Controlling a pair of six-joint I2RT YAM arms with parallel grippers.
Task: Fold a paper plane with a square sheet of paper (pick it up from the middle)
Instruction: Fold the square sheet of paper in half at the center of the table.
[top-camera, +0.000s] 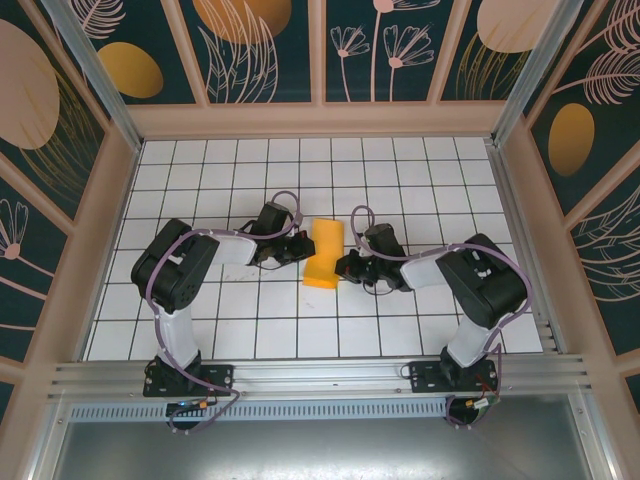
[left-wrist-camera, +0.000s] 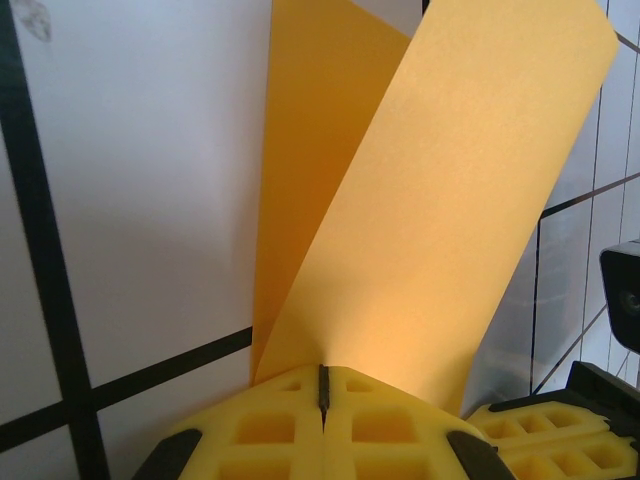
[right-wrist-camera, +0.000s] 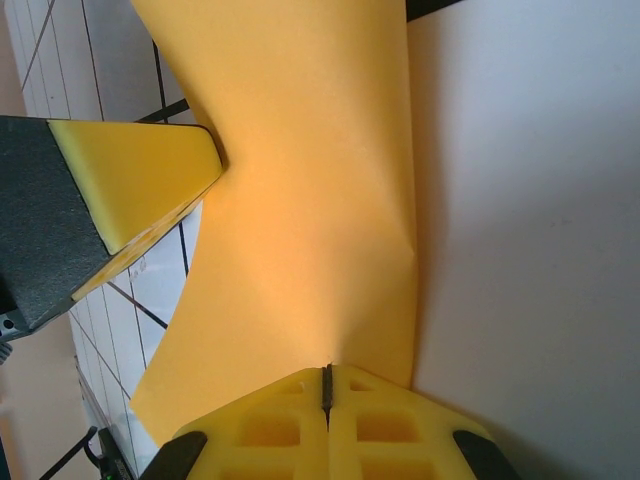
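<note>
Tiled table (top-camera: 200, 330), white squares with black lines, inside a walled enclosure. Left arm (top-camera: 180, 275) and right arm (top-camera: 480, 280) both reach in to the table's middle and meet at the paper.

The square sheet of paper (top-camera: 325, 253) sits mid-table between the two grippers. It is orange-yellow and doubled over into a narrow rectangle, not a dart. In the left wrist view the top layer stands up off the lower one, so the fold isn't pressed flat.

Left gripper (left-wrist-camera: 322, 380): yellow fingers fully closed, pinching the paper's edge on its left side. Right gripper (right-wrist-camera: 326, 378): fingers also closed tight on the paper, at the opposite edge nearer the arm bases. The paper bows between the two pinch points.

Step, as judged: early, the first half-fold for the centre crease. No nose corners or wings are visible.

The next move probably calls for lining the loose layer's edge up with the lower one, laying it flat and pressing along the fold. One pinch must let go without dragging the sheet. Thin paper may slip or crease crooked.

Containers: nothing here acts as one; the paper lies on the tiles.
</note>
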